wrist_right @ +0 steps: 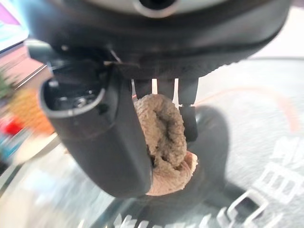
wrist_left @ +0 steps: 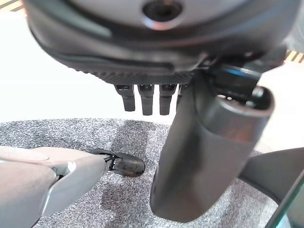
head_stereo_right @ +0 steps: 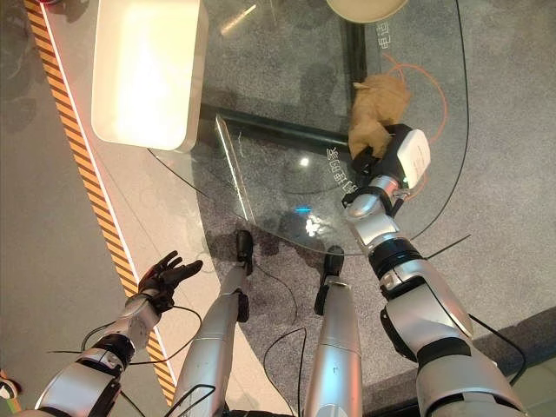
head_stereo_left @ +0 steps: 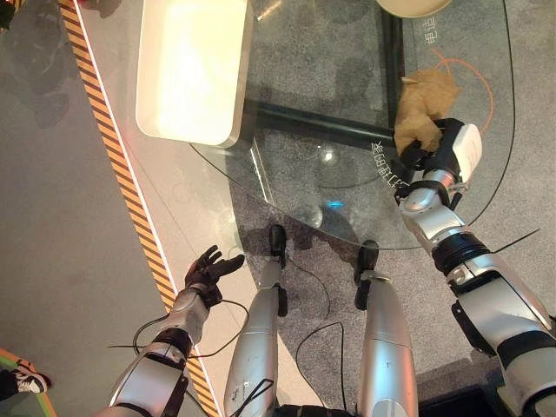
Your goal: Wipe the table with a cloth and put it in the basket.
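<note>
A crumpled tan cloth (head_stereo_left: 424,106) is held in my right hand over the round glass table (head_stereo_left: 313,130) toward its right side. My right hand (head_stereo_left: 439,152) sits at the cloth's near edge, fingers and thumb curled round a fold of the cloth (wrist_right: 164,142). At the table's far edge, the rim of a pale round basket (head_stereo_left: 413,7) peeks in. My left hand (head_stereo_left: 208,269) hangs low beside the table, off to the left over the floor, its fingers (wrist_left: 145,97) relaxed and holding nothing.
A white rectangular bin (head_stereo_left: 193,69) stands at the table's left. A dark bar (head_stereo_left: 321,126) runs under the glass. An orange cord (head_stereo_left: 476,82) loops past the cloth. Orange-black striped tape (head_stereo_left: 122,174) crosses the floor at left. A person's shoe (head_stereo_left: 26,380) shows at lower left.
</note>
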